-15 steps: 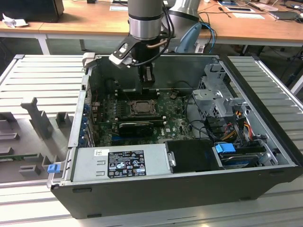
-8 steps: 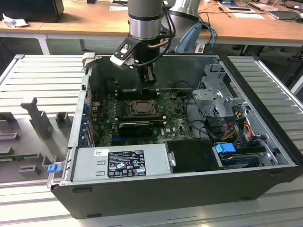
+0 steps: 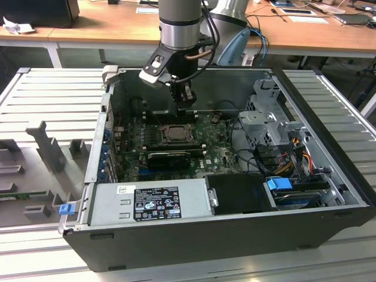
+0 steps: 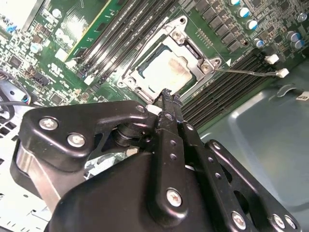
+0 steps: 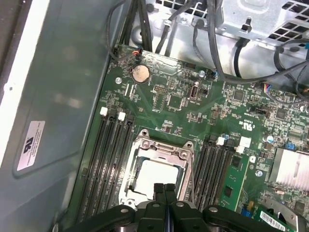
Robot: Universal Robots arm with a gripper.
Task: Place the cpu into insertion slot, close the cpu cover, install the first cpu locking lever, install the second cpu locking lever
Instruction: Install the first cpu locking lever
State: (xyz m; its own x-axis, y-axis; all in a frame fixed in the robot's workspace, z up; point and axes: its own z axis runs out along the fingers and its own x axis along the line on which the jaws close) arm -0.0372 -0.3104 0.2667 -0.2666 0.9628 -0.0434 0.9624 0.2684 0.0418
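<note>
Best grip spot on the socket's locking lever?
The lever is a thin rod jutting out beside the cpu cover, over the memory slots. Probably pinch its free end, coming from above and squeezing across the rod.

Setting: a robotics lab with an office-style work area behind it. Evidence: a desktop computer case (image 3: 235, 241) lies open on a ribbed metal surface (image 3: 59, 94), with its motherboard (image 3: 217, 150) exposed. A grey industrial arm (image 3: 179, 23) reaches down into the case, and its black fingers (image 5: 158, 193) are above the board. Grey fixture blocks (image 3: 50, 150) stand near the surface's edge at the exterior view's left. Beyond the far edge, wooden desks (image 3: 106, 23) carry papers (image 3: 308, 19).
</note>
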